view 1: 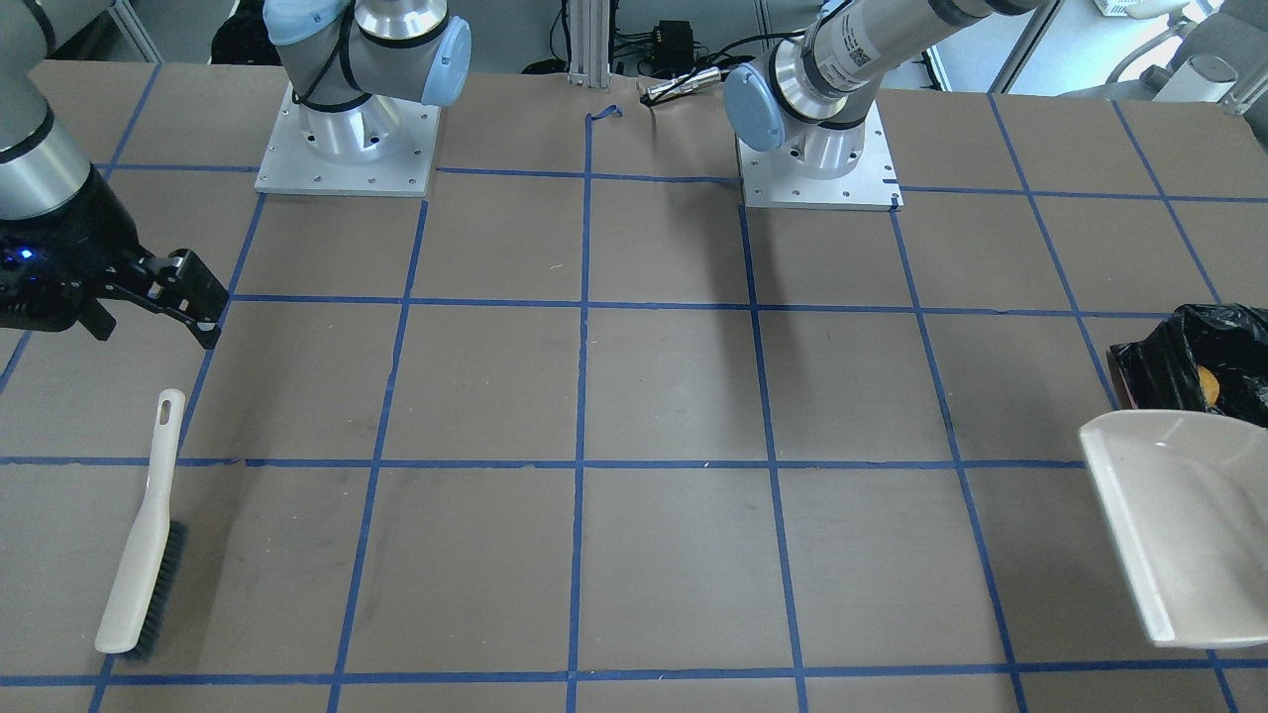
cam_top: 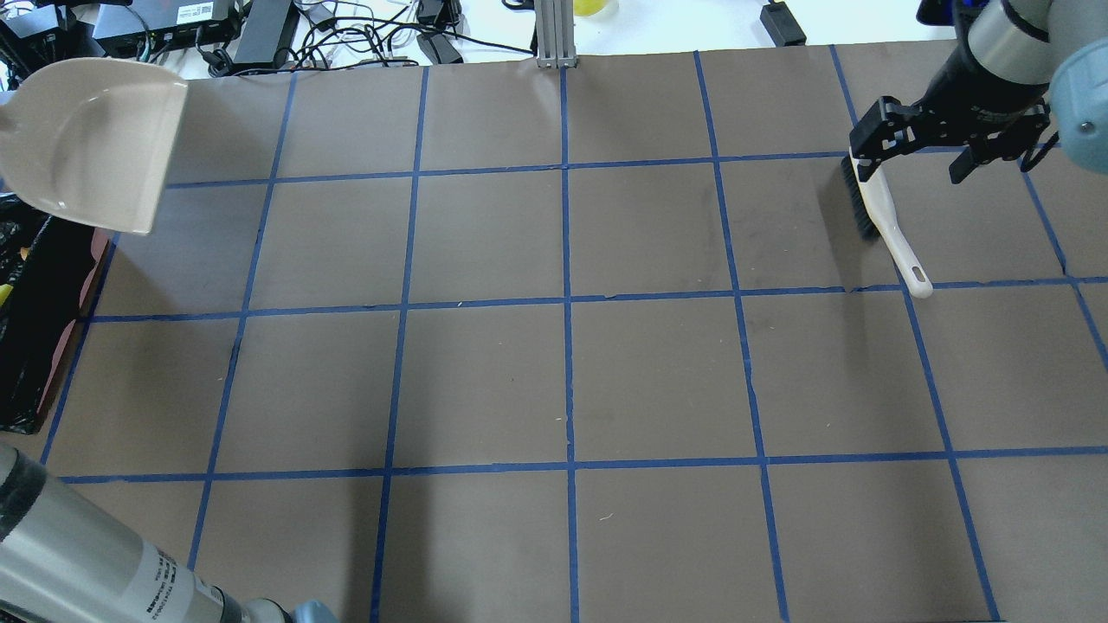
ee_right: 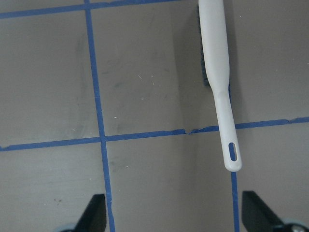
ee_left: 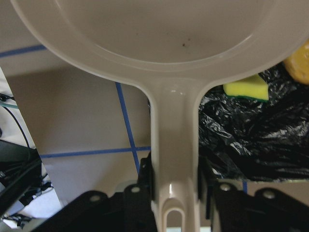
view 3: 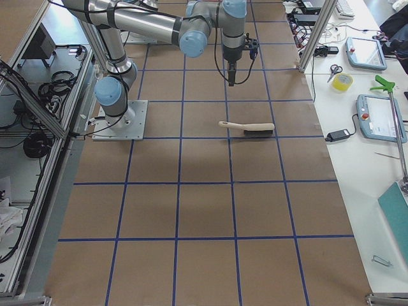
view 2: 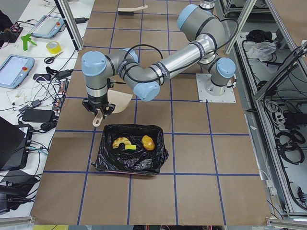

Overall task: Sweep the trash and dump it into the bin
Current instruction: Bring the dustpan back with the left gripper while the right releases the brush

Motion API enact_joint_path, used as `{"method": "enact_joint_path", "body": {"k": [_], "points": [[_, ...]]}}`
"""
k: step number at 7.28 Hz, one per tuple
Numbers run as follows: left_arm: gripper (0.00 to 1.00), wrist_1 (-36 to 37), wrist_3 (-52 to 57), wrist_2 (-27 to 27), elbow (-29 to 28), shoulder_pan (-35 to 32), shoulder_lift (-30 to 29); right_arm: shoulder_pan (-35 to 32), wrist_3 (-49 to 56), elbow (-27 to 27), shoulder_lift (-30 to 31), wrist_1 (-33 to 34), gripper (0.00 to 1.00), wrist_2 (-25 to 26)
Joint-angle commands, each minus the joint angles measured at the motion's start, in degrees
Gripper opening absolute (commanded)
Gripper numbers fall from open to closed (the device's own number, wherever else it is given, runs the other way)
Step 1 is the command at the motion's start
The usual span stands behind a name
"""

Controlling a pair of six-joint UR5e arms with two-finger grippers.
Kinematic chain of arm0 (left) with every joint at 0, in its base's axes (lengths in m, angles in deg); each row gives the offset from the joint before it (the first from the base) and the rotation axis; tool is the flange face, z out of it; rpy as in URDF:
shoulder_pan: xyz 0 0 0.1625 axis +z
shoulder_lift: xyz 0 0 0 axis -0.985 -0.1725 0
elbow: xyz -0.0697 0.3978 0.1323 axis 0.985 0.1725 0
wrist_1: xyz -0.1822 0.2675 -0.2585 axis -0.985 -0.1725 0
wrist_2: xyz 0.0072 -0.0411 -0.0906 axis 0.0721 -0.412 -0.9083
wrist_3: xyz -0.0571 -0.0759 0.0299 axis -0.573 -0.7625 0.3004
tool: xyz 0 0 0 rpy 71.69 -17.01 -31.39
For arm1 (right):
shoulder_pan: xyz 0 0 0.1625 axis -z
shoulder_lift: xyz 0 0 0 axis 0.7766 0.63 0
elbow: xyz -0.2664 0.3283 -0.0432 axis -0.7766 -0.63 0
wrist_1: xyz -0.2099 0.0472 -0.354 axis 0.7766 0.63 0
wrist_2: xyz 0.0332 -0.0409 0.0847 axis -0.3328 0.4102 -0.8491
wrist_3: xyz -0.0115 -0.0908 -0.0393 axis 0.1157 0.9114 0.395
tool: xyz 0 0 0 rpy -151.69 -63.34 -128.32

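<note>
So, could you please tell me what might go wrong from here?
The dustpan, clamped by its handle in the left tool, hangs by the bin; lowering it could snag the loose liner. The open right tool hovers over the brush handle and might knock it if it dips.

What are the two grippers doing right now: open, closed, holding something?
Left gripper: fingers shut on the dustpan handle.
Right gripper: open and empty, hovering over the brush.
</note>
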Motion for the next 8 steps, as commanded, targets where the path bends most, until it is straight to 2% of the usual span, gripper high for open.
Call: {"method": "enact_joint_path", "body": {"k": [1, 2, 3, 4, 5, 7, 8], "points": [[0.00, -0.3, -13.4, -1.2, 4.2, -7.6, -2.0, -5.1, -1.4, -0.1, 0.6, 0.1, 1.00, 0.8], [0.00, 0.2, -20.5, -1.1, 7.2, -11.2, -2.8, -5.9, -1.4, -0.1, 1.6, 0.0, 1.00, -0.1], [0.00, 0.5, -21.1, -0.3, 8.9, -15.1, -3.3, -6.9, -1.4, 0.0, 4.5, -1.3, 1.00, 0.1], [0.00, 0.4, -23.2, -0.3, 9.9, -18.0, -3.3, -6.9, -0.6, -0.1, 5.0, -5.1, 1.00, 0.7], [0.00, 0.6, -28.0, -0.5, 11.7, -20.3, -3.3, -6.8, -0.6, -0.1, 4.8, -4.8, 1.00, 1.1], [0.00, 11.6, -27.9, -0.2, 18.5, -22.2, -3.7, -6.9, -1.5, 0.2, 5.4, -5.4, 1.00, 0.6], [0.00, 14.0, -28.0, -0.1, 21.2, -22.3, -2.7, -7.2, -1.5, 0.3, 5.6, -5.7, 1.00, 0.0]]}}
